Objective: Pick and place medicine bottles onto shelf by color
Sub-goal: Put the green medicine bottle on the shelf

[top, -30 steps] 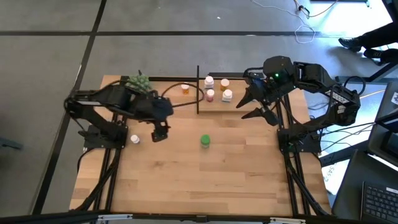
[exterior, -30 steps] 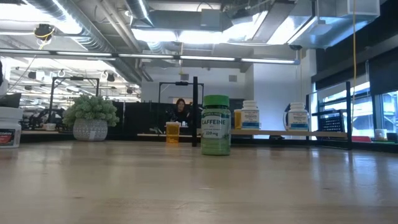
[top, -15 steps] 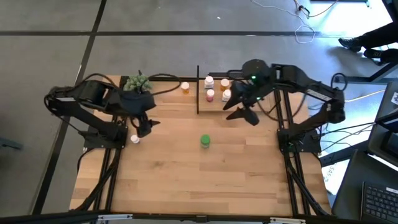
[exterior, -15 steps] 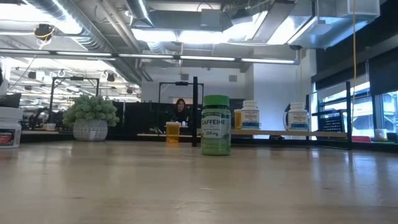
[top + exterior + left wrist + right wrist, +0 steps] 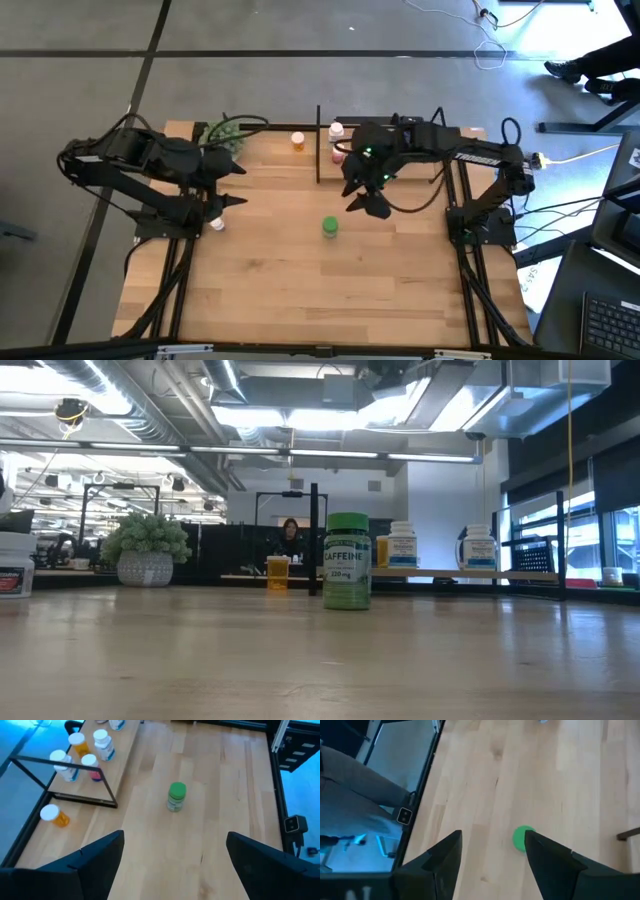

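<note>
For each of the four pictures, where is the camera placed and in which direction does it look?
High: above the table, looking straight down; both arms show.
Low: at tabletop height, looking level past the green bottle into the room; no arm shows.
Left wrist: on the left arm, over the table; left gripper open.
Right wrist: on the right arm, looking down; right gripper open.
All four views share the green bottle.

A: What do the two dark jointed arms look like from above?

B: Both matte black, built of chunky segments, each ending in a two-finger black gripper, left [image 5: 222, 185] and right [image 5: 362, 192]. Fingers are broad, tapering wedges.

A: Anything else?

B: Thin black cables loop along the right arm; a small green light glows near its wrist.
</note>
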Controlling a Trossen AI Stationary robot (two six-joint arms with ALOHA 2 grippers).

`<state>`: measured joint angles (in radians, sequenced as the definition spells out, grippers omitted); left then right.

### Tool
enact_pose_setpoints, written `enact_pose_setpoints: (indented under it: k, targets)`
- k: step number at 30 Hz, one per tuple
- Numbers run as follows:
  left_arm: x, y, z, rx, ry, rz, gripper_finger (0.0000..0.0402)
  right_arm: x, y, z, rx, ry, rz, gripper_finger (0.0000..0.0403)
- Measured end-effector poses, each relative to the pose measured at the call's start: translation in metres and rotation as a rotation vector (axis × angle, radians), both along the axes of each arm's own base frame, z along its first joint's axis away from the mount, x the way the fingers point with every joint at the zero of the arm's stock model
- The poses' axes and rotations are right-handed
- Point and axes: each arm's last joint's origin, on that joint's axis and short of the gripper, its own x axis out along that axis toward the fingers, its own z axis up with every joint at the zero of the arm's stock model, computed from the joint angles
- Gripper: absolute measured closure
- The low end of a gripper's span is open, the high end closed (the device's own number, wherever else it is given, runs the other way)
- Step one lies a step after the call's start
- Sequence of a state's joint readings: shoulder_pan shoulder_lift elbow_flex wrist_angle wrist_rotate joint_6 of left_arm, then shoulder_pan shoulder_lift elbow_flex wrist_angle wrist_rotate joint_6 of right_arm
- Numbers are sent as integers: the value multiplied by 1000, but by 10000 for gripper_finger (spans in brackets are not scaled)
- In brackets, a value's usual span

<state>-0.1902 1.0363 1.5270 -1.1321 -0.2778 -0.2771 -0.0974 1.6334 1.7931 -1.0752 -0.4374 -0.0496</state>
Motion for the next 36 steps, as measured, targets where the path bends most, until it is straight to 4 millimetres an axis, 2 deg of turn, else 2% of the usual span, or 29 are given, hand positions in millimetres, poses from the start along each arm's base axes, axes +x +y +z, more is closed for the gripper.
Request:
enact_pose_setpoints:
  k: [12,15,21,26,33,36]
  targets:
    - [-4,1,-6,19,15,-20,56,23,-2,-30,36,129,-37,184]
    - [-4,1,-6,20,16,-20,56,29,-4,-42,-42,172,-54,184]
    - [-4,1,-6,28,18,-26,56,39,-3,-62,-86,247,1,184]
    - [-4,1,-6,33,17,-18,56,50,5,-79,-142,251,126,185]
    - [-4,3,-6,155,25,0,56,55,13,-86,-141,264,145,185]
    - [-5,4,-6,153,21,19,56,55,13,-86,-139,266,143,185]
